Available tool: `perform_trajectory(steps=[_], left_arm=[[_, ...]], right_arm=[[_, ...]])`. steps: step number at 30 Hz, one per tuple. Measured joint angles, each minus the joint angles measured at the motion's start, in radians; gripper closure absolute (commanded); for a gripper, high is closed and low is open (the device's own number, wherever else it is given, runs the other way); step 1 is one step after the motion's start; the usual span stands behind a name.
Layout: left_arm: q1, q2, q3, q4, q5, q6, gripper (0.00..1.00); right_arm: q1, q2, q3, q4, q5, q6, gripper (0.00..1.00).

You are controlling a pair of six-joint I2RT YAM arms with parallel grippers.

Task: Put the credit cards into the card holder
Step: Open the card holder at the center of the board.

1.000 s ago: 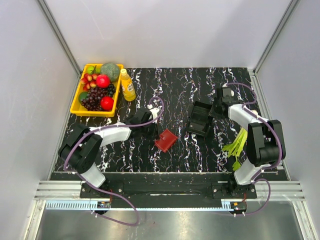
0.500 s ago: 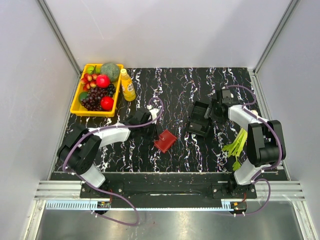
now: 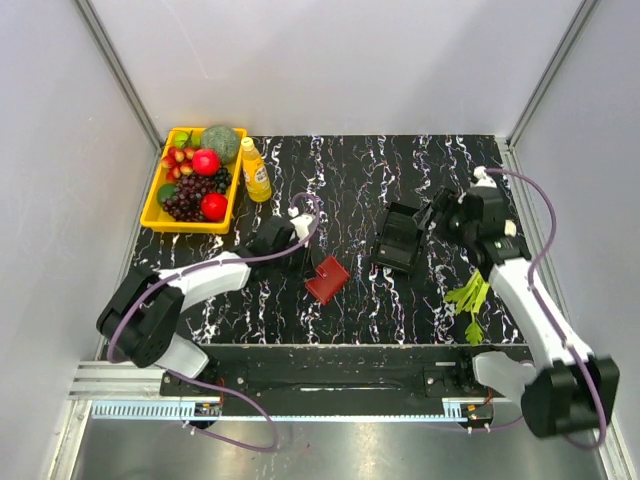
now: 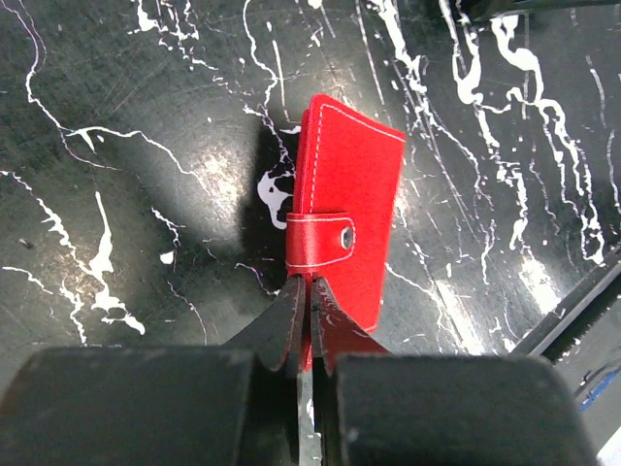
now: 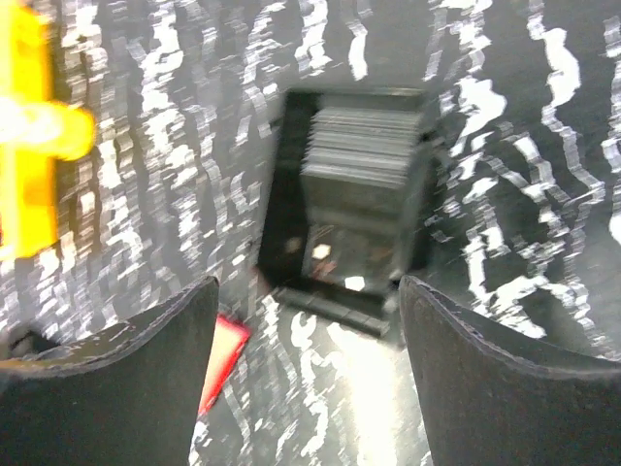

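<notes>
Right pincer [image 5: 309,291], spread wide, faces the credit cards [image 5: 364,146] stacked dead ahead in the black tray [image 5: 277,223] — nearer the counter's [image 3: 350,170] right edge (left pincer [image 4: 309,335] clamps the card holder [image 4: 354,189]).

Both arms have white shells and black joints. A thin purple cable [image 3: 313,205] loops along the left arm [image 3: 205,275], another along the right arm [image 3: 530,300]. The left hand [image 4: 309,296] has black tapering fingers [image 4: 281,330]. The right hand [image 5: 309,291] has broad, dark, matte ones.
</notes>
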Motion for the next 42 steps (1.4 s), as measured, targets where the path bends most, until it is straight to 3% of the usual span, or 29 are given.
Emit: perform_trajectory(steps=[5,10,13,19,25,42], left_arm=[[0.000,-0.089,-0.052,0.045,0.004,-0.013,1.00],[0.000,-0.155,-0.127,0.135,0.022,-0.082,1.00],[0.000,-0.171,-0.179,0.218,0.060,-0.148,1.00],[0.000,-0.205,-0.305,0.439,0.138,-0.311,1.00],[0.000,-0.161,-0.330,0.571,0.158,-0.420,1.00],[0.001,0.035,-0.401,0.628,0.091,-0.544,1.00]], right_arm=[[0.100,-0.214,-0.140,0.051,-0.148,0.090,0.21],[0.352,-0.133,-0.251,0.182,-0.224,0.230,0.22],[0.428,-0.040,-0.327,0.277,-0.239,0.312,0.21],[0.447,0.059,-0.397,0.418,-0.257,0.406,0.19],[0.468,0.084,-0.409,0.490,-0.253,0.446,0.24],[0.515,0.307,-0.383,0.546,-0.200,0.534,0.39]])
